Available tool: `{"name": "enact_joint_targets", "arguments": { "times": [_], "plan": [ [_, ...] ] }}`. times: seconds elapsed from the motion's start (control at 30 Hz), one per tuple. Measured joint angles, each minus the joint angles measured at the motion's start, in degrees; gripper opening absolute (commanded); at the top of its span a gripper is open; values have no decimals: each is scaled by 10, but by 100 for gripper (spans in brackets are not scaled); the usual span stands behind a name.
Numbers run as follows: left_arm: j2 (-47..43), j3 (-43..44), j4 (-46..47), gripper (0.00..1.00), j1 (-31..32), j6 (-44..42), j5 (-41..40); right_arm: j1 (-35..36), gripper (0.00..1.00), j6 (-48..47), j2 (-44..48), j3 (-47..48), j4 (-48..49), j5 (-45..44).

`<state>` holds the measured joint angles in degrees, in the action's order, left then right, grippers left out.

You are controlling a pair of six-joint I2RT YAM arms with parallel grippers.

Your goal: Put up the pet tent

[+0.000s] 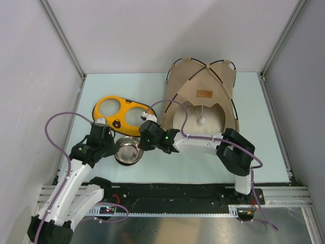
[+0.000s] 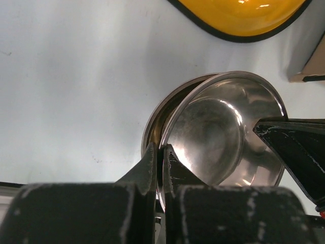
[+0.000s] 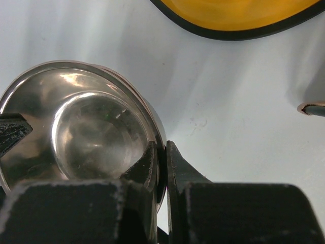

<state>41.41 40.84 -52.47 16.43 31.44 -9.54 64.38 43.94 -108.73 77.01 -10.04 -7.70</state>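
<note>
The tan pet tent (image 1: 203,84) stands at the back right with black poles, a brown label (image 1: 204,93) and a white pom-pom (image 1: 202,120) hanging in its opening. Both grippers are in front of it, to its left, at two stacked steel bowls (image 1: 128,150). My left gripper (image 1: 115,146) is shut on the left rim of the tilted upper bowl (image 2: 223,132). My right gripper (image 1: 143,143) is shut on the right rim of a bowl (image 3: 91,127). A tent corner shows in the left wrist view (image 2: 310,66) and in the right wrist view (image 3: 312,108).
A yellow double-bowl holder (image 1: 122,114) lies just behind the bowls, with both holes open. A cream fluffy pillow (image 1: 190,119) fills the tent's floor. The right arm lies across the tent's front. Grey walls enclose the table on three sides.
</note>
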Motion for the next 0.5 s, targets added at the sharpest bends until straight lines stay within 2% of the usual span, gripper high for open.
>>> {"name": "enact_joint_targets", "arguments": {
  "times": [0.37,0.5],
  "plan": [
    [73,-7,5,0,0,1,7,-1,14,6,-24,0,-10,5],
    [95,-12,16,0,0,3,15,0,27,6,-36,0,-17,5]
  ]
}}
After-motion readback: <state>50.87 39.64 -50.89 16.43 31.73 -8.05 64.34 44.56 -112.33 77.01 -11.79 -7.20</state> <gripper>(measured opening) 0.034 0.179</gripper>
